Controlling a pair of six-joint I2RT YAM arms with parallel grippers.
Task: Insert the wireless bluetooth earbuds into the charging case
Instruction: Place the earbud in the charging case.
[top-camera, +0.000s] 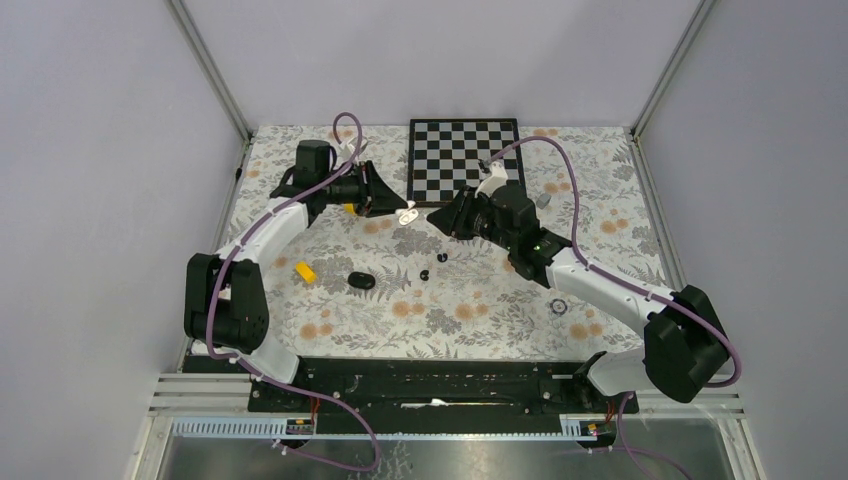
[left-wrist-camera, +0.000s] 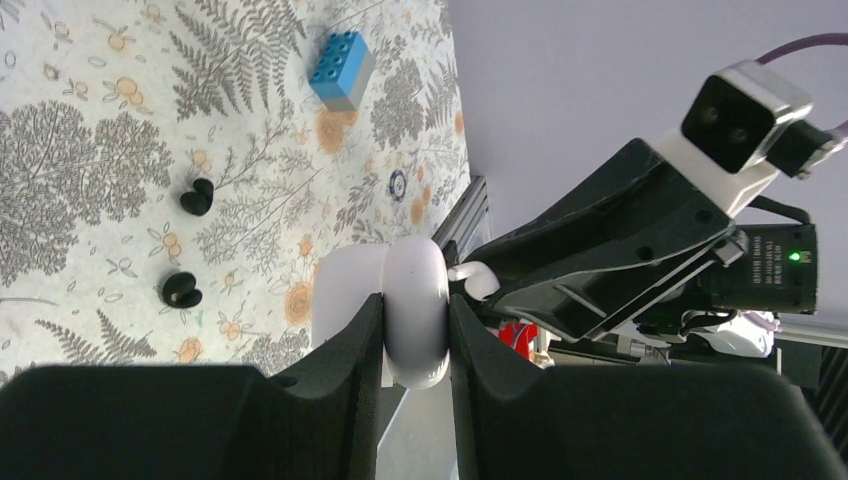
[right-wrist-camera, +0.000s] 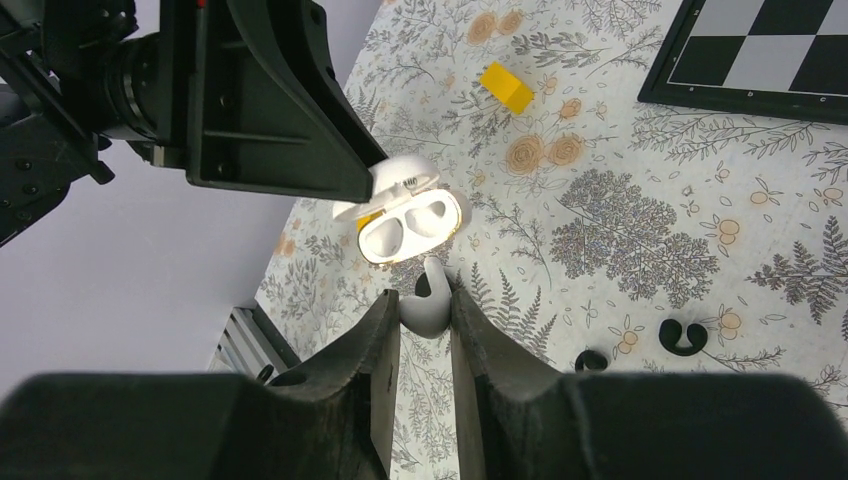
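Observation:
My left gripper (left-wrist-camera: 415, 305) is shut on the white charging case (left-wrist-camera: 415, 310) and holds it above the table, lid open. In the right wrist view the open case (right-wrist-camera: 405, 215) shows two wells that look empty. My right gripper (right-wrist-camera: 425, 300) is shut on a white earbud (right-wrist-camera: 428, 305), stem toward the case and just short of its rim. The same bud shows beside the case in the left wrist view (left-wrist-camera: 475, 280). Two black earbuds (right-wrist-camera: 683, 338) (right-wrist-camera: 592, 360) lie on the floral cloth below. From above, the grippers meet at the case (top-camera: 407, 214). The other white earbud is out of view.
A chessboard (top-camera: 465, 160) lies at the back. A black case (top-camera: 361, 281) and a yellow block (top-camera: 305, 271) lie left of centre. A blue block (left-wrist-camera: 343, 70) and a small dark ring (top-camera: 558, 306) are on the right. Another yellow block (right-wrist-camera: 506, 86) lies near the board.

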